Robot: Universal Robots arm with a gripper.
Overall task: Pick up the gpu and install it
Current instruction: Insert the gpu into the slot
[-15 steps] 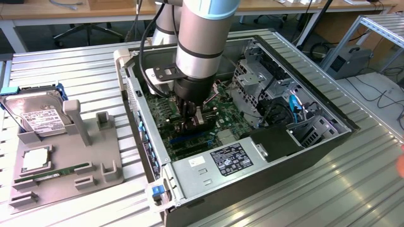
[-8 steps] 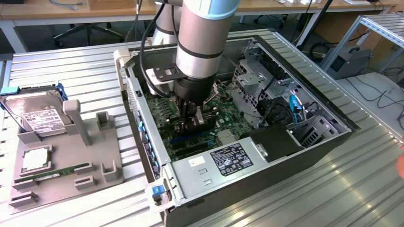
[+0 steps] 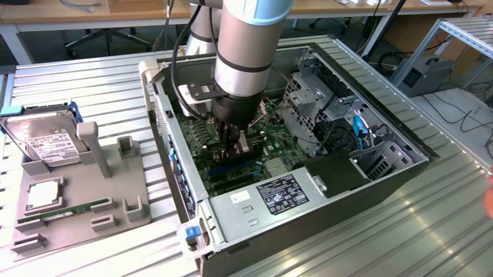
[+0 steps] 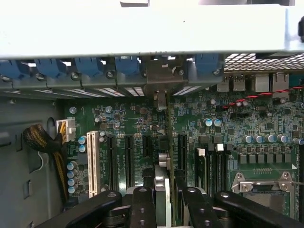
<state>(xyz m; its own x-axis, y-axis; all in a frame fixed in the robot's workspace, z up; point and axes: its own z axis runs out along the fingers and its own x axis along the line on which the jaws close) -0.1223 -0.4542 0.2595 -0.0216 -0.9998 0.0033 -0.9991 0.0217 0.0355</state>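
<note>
Jaws partway closed and clamped on the gpu, with black fingers pressed flat against either face of the board. In the wrist view, seen edge-on as a thin dark line running away from the grip toward the rear wall of the computer case. Held upright over the motherboard, in line with the row of long dark expansion slots and a few slots over from the single white slot. Pale metal bracket end close up against the rear openings, under the row of blue clips. Whether seated in a slot or hovering just above, cannot tell. In the exterior view, down inside the open case beneath the arm, gpu a small dark shape low against the green board. Judged light and stiff, but not robust: a thin board that likely tolerates little bending, with small parts on its faces and a contact edge better left untouched. Best gripped across the flat faces near the top edge and about midway along, as here, so that pushing down loads both ends evenly. Smooth faces, so probably prone to slipping or tilting in a loose pinch. Outward on the worktop, well apart from the case: a gray fixture tray carrying the hard drive and the green memory stick.
</note>
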